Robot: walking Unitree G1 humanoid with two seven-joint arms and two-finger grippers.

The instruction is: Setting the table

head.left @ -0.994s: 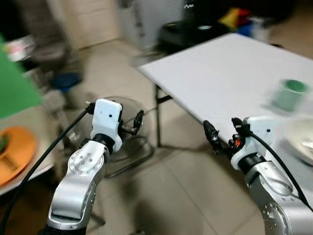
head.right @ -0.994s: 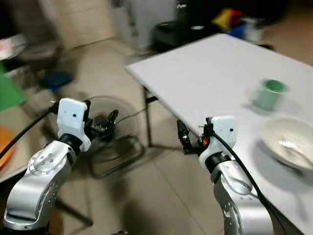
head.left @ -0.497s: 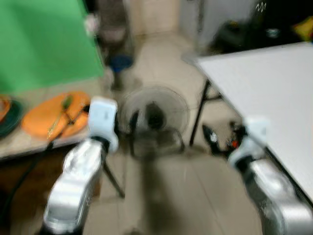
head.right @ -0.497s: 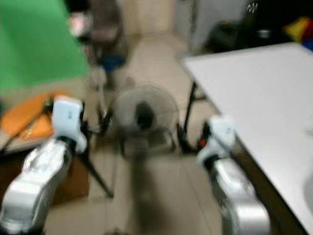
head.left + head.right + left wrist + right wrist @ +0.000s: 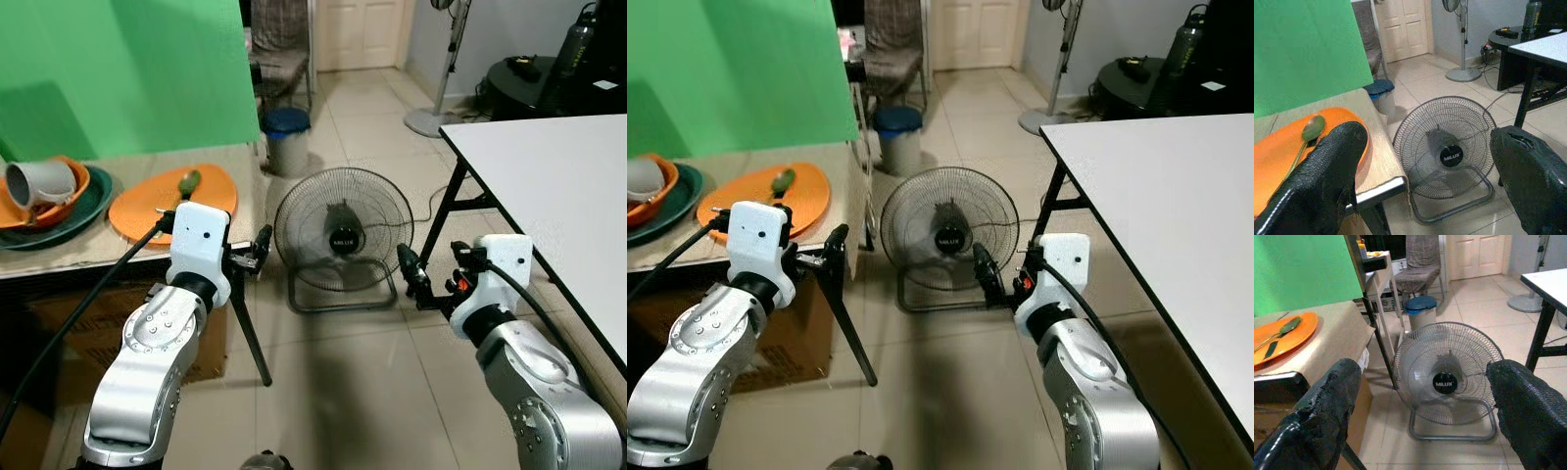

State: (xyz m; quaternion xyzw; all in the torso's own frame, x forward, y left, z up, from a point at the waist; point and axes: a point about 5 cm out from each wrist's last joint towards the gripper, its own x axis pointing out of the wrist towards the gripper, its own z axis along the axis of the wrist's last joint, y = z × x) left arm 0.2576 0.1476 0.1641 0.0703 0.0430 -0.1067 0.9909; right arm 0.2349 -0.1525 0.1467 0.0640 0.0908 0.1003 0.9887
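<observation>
An orange plate (image 5: 171, 201) with a green spoon (image 5: 186, 183) lies on a low beige side table (image 5: 245, 186) at my left. Further left, a grey mug (image 5: 39, 182) lies in an orange bowl (image 5: 76, 186) on a dark green plate (image 5: 59, 233). The corner of the white table (image 5: 549, 166) reaches in from the right. My left gripper (image 5: 257, 257) hovers open and empty beside the side table's edge. My right gripper (image 5: 431, 274) is open and empty over the floor, short of the white table. The left wrist view looks between wide-apart fingers (image 5: 1317, 186) at the floor fan.
A floor fan (image 5: 343, 235) stands on the tiles between the two tables, straight ahead. Behind it are a bin with a blue lid (image 5: 287, 122), a chair (image 5: 279, 49) and a green screen (image 5: 118, 69). A pedestal fan's base (image 5: 431, 119) and a black round table (image 5: 529, 78) stand at the back right.
The camera has swung left: the white table slid to the right and its green cup and bowl left the picture, while the side table with plates came in. Both arms keep their pose.
</observation>
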